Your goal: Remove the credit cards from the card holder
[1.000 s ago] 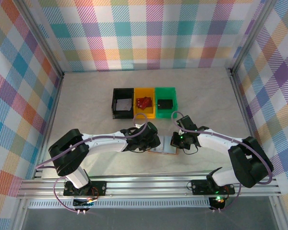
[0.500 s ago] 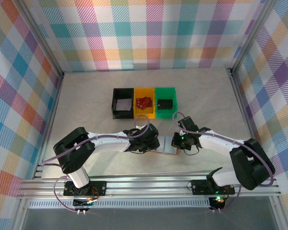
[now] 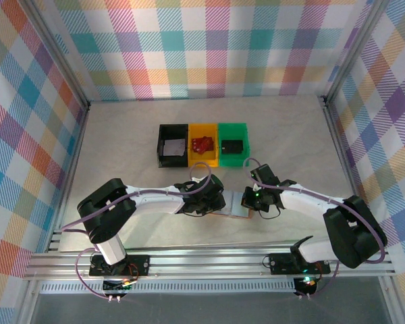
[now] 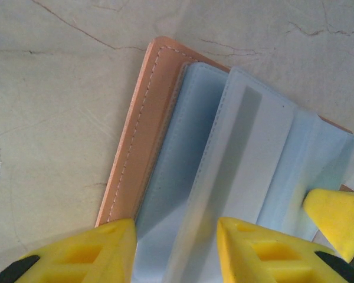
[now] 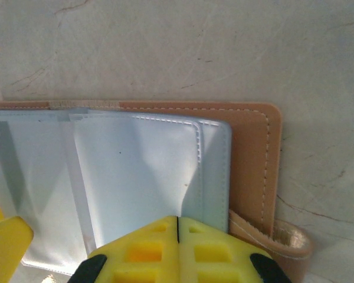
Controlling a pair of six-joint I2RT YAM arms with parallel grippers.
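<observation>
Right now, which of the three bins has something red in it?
The yellow bin, the middle one, holds a red object; the black bin left of it holds something grey, the green bin right of it something black.

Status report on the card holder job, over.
Card holder spread open on the table. Left gripper open, astride its pale sleeves. Right gripper shut, tip on the other half. Row of bins behind, apart.

- The top camera is looking down from above and behind, taking in the whole table (image 3: 121, 142).
- The wrist cameras are peering closely past the left pincer (image 4: 174, 227) and right pincer (image 5: 177, 227), sharing the card holder (image 4: 138, 147) just ahead.
</observation>
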